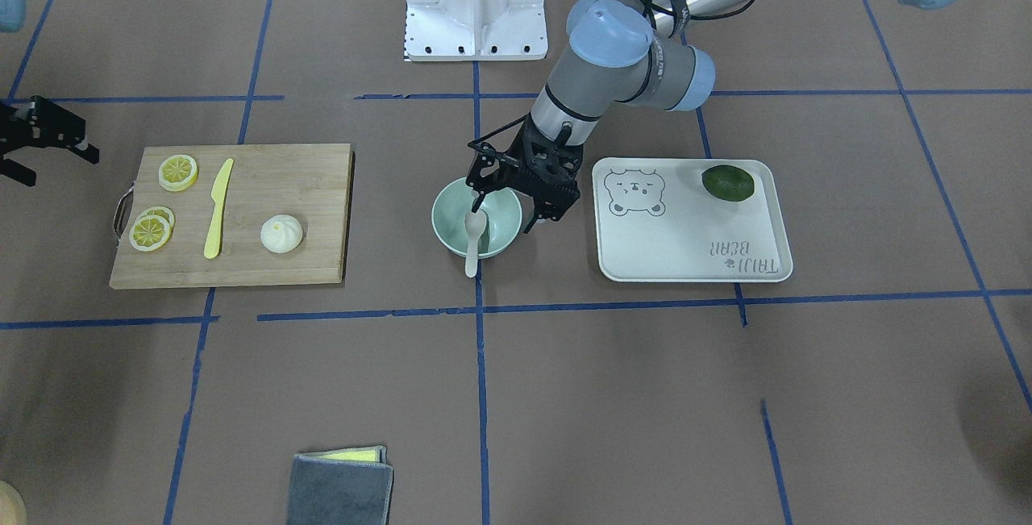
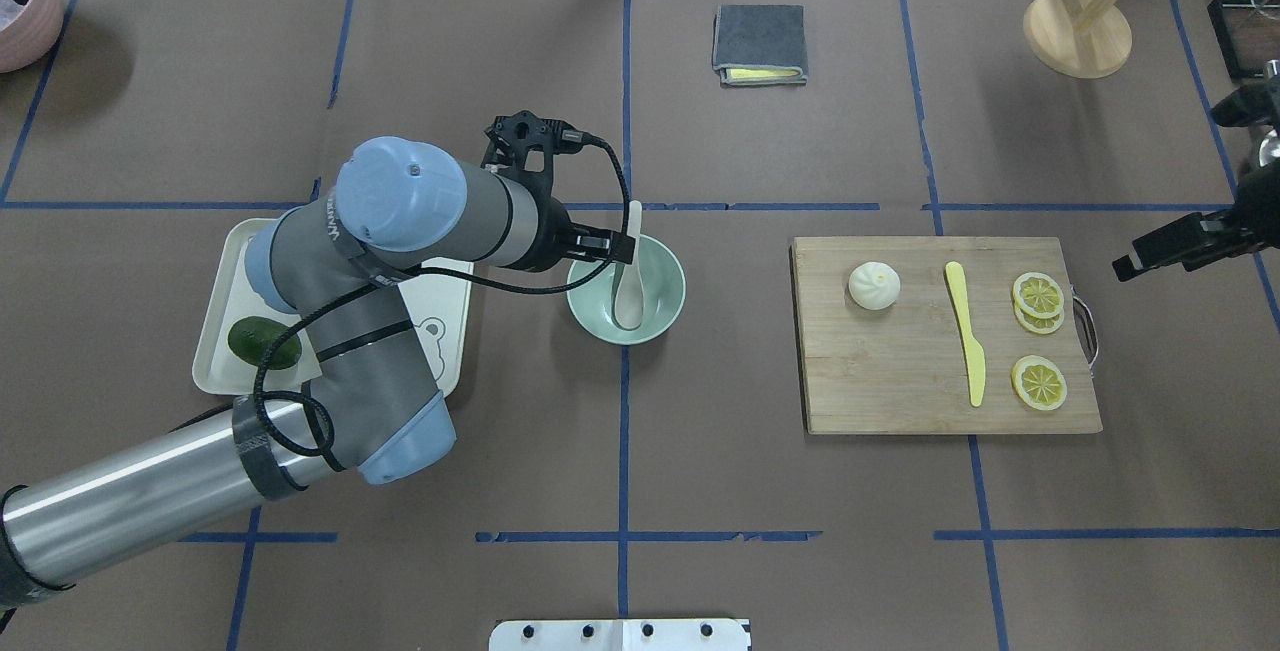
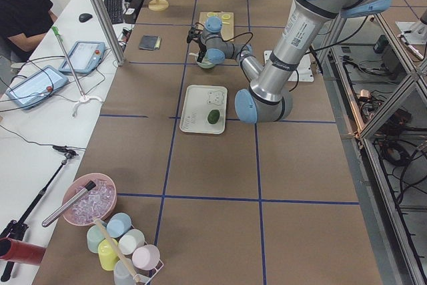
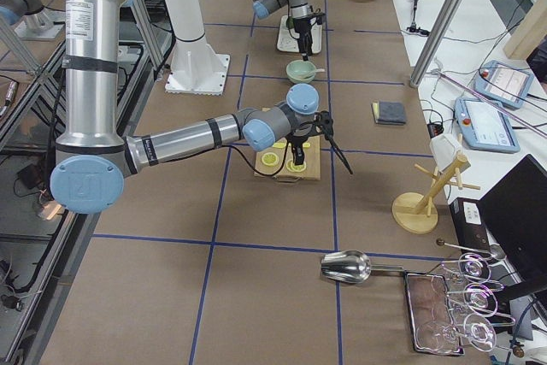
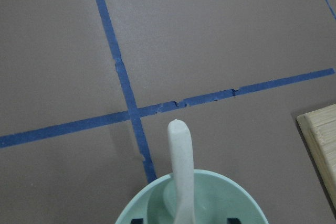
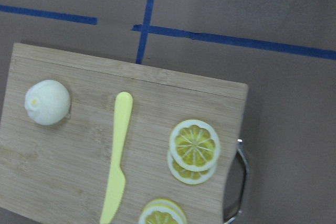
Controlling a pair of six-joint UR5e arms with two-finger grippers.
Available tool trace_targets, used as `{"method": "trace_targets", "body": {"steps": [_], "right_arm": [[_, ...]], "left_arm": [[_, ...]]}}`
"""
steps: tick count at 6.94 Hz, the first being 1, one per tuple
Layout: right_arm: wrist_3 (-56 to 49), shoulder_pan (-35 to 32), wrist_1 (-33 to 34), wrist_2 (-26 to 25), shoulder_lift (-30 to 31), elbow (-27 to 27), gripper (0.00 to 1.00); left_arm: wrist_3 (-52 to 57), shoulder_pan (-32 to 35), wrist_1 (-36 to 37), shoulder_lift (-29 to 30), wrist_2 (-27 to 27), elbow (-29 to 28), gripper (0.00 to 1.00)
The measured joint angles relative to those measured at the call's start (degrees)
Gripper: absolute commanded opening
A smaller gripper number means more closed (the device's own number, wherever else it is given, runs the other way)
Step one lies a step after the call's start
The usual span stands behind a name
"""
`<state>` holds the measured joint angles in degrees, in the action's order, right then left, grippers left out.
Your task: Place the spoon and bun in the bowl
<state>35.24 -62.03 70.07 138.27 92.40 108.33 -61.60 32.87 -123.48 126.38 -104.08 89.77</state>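
The off-white spoon [image 1: 474, 239] lies in the mint-green bowl [image 1: 442, 218], scoop down, its handle leaning over the rim; it also shows from overhead [image 2: 630, 281] and in the left wrist view [image 5: 181, 171]. My left gripper [image 1: 504, 214] hangs over the bowl [image 2: 672, 306], open, its fingers on either side of the spoon and clear of it. The white bun [image 2: 874, 285] sits on the wooden cutting board [image 2: 900, 381] and also shows in the right wrist view [image 6: 47, 102]. My right gripper [image 2: 1135, 266] hovers open and empty beyond the board's handle end.
On the board lie a yellow plastic knife [image 2: 966, 331] and lemon slices [image 2: 1038, 293]. A cream bear-print tray [image 2: 215, 331] with a green fruit [image 2: 262, 341] sits under my left arm. A grey cloth [image 2: 759, 41] and a wooden stand [image 2: 1077, 31] are at the far side.
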Motion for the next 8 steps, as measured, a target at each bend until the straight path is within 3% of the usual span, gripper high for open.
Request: {"method": "trace_targets", "body": {"steps": [2,5,7,8], "right_arm": [[20.62,12.14,-5.03,-11.70,-6.54,0.00,1.00],[28.31,23.00,0.38,-27.95,-15.09,-2.72,1.00],[28.82,24.31,2.67,-31.65,-17.29,-5.41,1.00],[29.04,24.64,2.77,-32.06,-17.92,-6.73,0.93]], "left_arm": [[3.11,5.17,2.73,-7.11,-1.67,7.01,0.82],[8.67,13.91,8.19,-13.30,-9.67,13.33,0.82],[9.09,14.67,8.64,-13.98,-10.22,14.25,0.82],[9.12,14.73,8.68,-14.05,-10.25,14.47,0.82]]}}
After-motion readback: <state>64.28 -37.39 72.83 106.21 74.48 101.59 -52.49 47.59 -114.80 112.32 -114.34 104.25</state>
